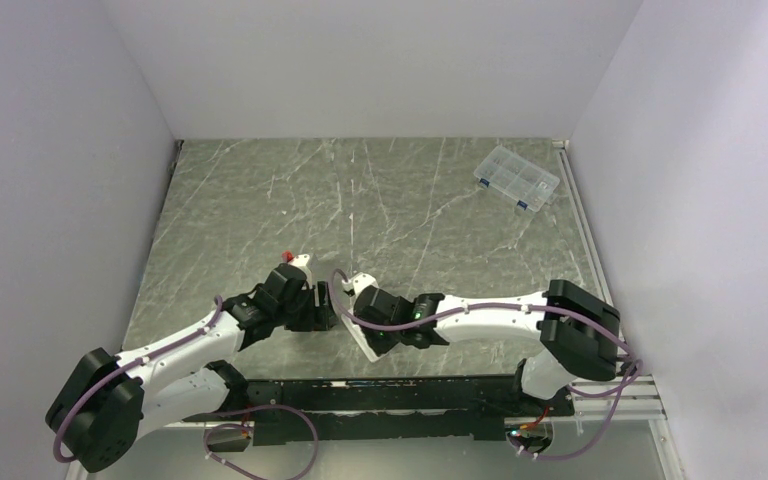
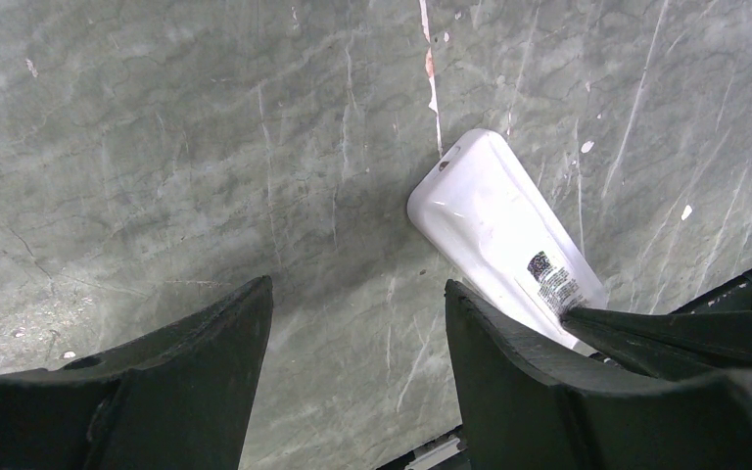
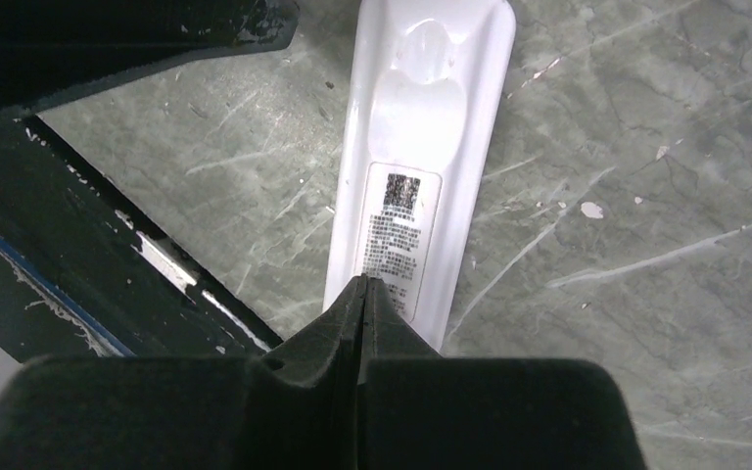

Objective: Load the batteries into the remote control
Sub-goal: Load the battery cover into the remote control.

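No batteries showed yet; the right gripper point(image 3: 362, 294) pressed its shut tips on the remote control point(image 3: 421, 117), and the left gripper point(image 2: 357, 294) hung open, empty.

Probably a robotics lab cell: plain white walls point(image 1: 360, 60) box in a grey marbled table point(image 1: 360, 200).

A clear compartmented box point(image 1: 516, 178) sits near the far right corner of the grey marbled table point(image 1: 260, 200).

White remote control point(image 3: 421, 147) lies label side up.
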Tool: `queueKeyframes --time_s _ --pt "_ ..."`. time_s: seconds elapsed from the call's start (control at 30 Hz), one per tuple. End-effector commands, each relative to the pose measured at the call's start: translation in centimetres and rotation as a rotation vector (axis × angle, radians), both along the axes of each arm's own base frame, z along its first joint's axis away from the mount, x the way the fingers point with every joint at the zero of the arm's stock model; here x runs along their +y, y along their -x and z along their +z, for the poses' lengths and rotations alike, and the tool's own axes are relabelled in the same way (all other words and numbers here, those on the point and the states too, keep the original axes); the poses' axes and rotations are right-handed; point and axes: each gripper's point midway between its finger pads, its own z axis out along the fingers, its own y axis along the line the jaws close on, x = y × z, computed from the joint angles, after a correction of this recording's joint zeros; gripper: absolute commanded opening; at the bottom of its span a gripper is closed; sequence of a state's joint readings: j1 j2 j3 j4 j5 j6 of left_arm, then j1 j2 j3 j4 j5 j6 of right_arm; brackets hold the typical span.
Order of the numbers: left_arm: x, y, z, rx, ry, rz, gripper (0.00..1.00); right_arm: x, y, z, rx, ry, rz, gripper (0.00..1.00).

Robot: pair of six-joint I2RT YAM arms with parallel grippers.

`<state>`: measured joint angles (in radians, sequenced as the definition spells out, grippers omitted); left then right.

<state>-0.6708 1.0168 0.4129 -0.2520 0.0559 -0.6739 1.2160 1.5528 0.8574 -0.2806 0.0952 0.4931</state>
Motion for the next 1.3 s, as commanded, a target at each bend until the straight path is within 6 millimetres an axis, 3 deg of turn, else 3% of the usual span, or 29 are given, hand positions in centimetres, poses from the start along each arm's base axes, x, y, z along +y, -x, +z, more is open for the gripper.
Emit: queueKeyframes --time_s 0.0,0.57,1.07,1.27 --pt "-0.2 -0.3 0.3 -0.017 0.018 -0.005 0.70 -2.9 0.6 -1.6 0.025 0.079 -0.038 0.00" --pt "-0.1 -0.2 0.5 -0.016 0.022 0.000 0.70 -2.6 0.9 -1.6 0.033 0.059 -0.044 0.00" --pt "-0.2 -0.4 1.2 -0.032 0.026 -0.008 0.70 -0.1 -1.4 4.1 -0.073 -0.045 -0.055 0.01" --pt "-0.2 -0.4 1.4 -0.036 0.025 -0.008 0.70 0.6 -1.9 5.3 -0.101 -0.066 -0.047 0.01"
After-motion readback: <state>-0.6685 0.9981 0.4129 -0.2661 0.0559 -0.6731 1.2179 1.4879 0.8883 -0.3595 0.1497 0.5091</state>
